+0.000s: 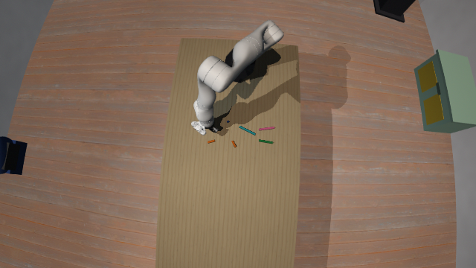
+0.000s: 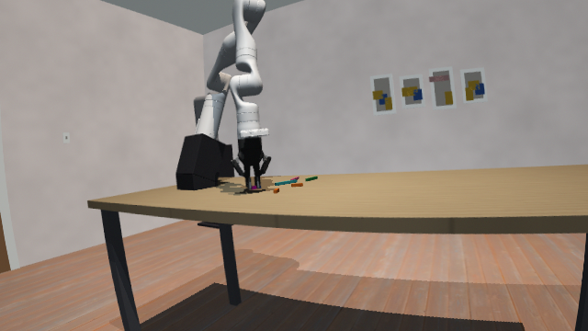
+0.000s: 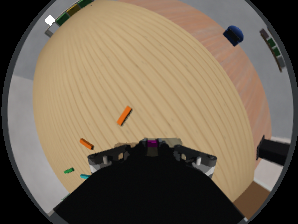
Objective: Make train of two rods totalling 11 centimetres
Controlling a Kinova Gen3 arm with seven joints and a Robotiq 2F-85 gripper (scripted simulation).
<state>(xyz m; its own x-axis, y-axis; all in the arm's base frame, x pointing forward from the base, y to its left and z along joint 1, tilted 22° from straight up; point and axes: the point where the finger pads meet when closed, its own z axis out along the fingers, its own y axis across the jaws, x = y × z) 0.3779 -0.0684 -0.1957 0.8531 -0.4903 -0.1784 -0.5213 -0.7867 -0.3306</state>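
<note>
My gripper [image 2: 254, 187] [image 3: 152, 143] points down just above the table top and is shut on the magenta rod [image 2: 254, 188] [image 3: 152, 143]. Whether this rod touches the table cannot be told. The turquoise rod [image 1: 247, 130] [image 2: 286, 183] lies slanted right of the gripper in the top view. The small blue rod [image 1: 227, 121] lies in the arm's shadow. The pink rod [image 1: 267, 128] and green rod [image 1: 265, 141] [image 2: 311, 178] lie farther right. One orange rod [image 1: 211, 141] [image 3: 124, 115] lies nearest the gripper; another orange rod [image 1: 234, 144] [image 3: 86, 143] lies beside it. No rods visibly touch.
The wooden table [image 1: 230, 208] [image 2: 413, 198] carries the arm's dark base [image 2: 199, 161] at its far end. The arm's shadow falls across the table between the base and the rods. The table's left edge is fairly near the gripper in the top view.
</note>
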